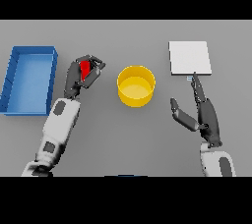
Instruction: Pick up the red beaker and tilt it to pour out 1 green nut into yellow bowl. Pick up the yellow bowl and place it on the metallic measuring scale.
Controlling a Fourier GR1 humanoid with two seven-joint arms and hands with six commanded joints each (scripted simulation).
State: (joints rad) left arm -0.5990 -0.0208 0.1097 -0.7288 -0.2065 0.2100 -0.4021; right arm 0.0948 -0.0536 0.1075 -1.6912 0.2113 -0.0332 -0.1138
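Observation:
My left hand (78, 76) is curled round the red beaker (85, 69), left of the yellow bowl (136, 86). The beaker shows only as a red patch between the fingers; I cannot see any nut in it. The bowl stands upright at the table's middle, and no green nut shows inside. The metallic measuring scale (190, 57) is a pale square plate at the back right. My right hand (203, 111) lies open below the scale, fingers straight and pointing toward its front edge, thumb spread toward the bowl.
A blue tray (15, 70) with raised walls lies at the far left, beside my left forearm. Bare grey table stretches between the bowl and my right hand.

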